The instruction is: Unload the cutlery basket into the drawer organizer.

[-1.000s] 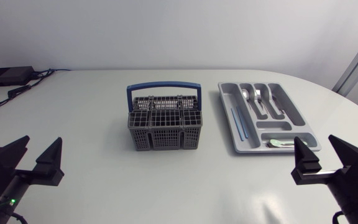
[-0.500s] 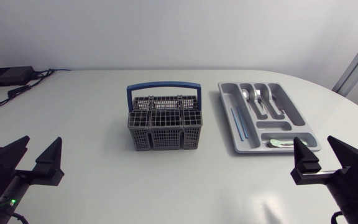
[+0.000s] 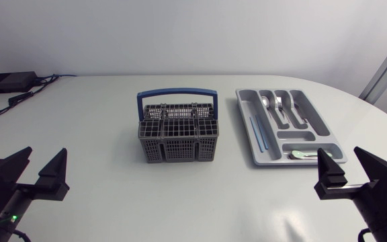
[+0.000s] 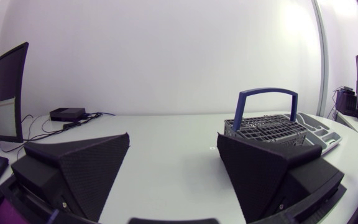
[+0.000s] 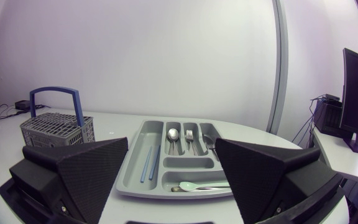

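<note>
A grey cutlery basket (image 3: 180, 149) with a blue handle stands at the table's middle, and no cutlery shows above its grid top. To its right lies the grey drawer organizer (image 3: 312, 115). It holds blue sticks (image 3: 257, 132), a spoon and fork (image 3: 278, 105) and a pale green spoon (image 3: 302, 154). My left gripper (image 3: 44, 156) hangs open near the front left, far from the basket (image 4: 260, 124). At the front right, my right gripper (image 3: 341, 156) is open just short of the organizer (image 5: 194, 164). Nothing is between either pair of fingers.
A black box (image 3: 9, 82) with cables sits at the table's back left corner. Bare white tabletop lies between both grippers and around the basket (image 5: 48, 132).
</note>
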